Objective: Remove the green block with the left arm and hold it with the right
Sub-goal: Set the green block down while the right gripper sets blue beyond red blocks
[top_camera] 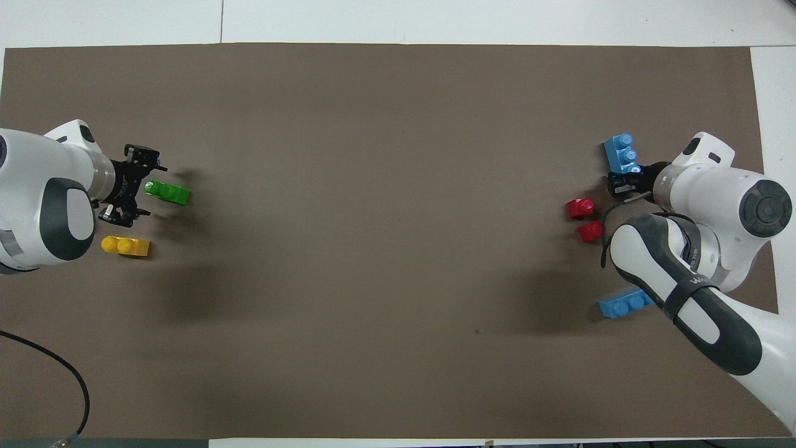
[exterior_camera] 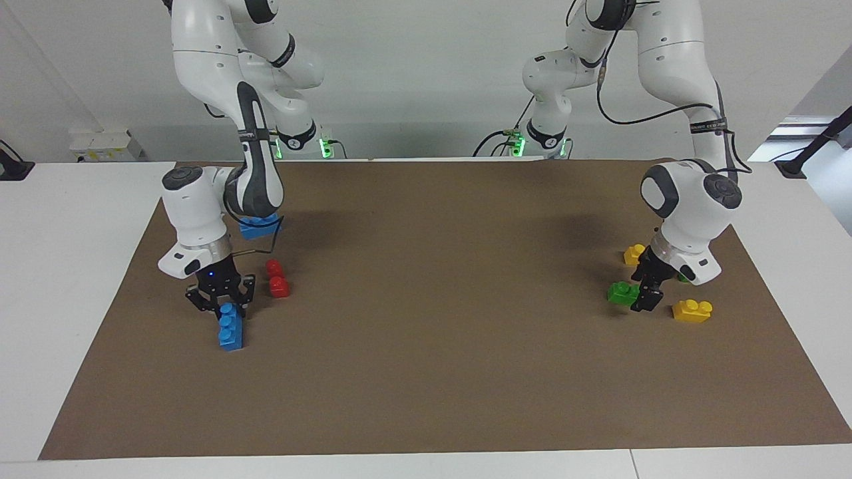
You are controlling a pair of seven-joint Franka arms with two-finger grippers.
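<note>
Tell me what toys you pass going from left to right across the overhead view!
Yellow brick → green brick → two red bricks → blue brick lying on the brown mat. A second blue brick, by the right pincer, overlaps that last one in order.

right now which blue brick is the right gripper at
The three-stud blue brick at the right gripper, farther from the robots than the red bricks. The other blue brick lies apart, nearer the robots.

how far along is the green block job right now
Late. The placing looks finished: the green block lies on the brown mat. In hand: the left gripper is down beside it, the right gripper is at a blue brick. Left: moving the left gripper away from the green block.
</note>
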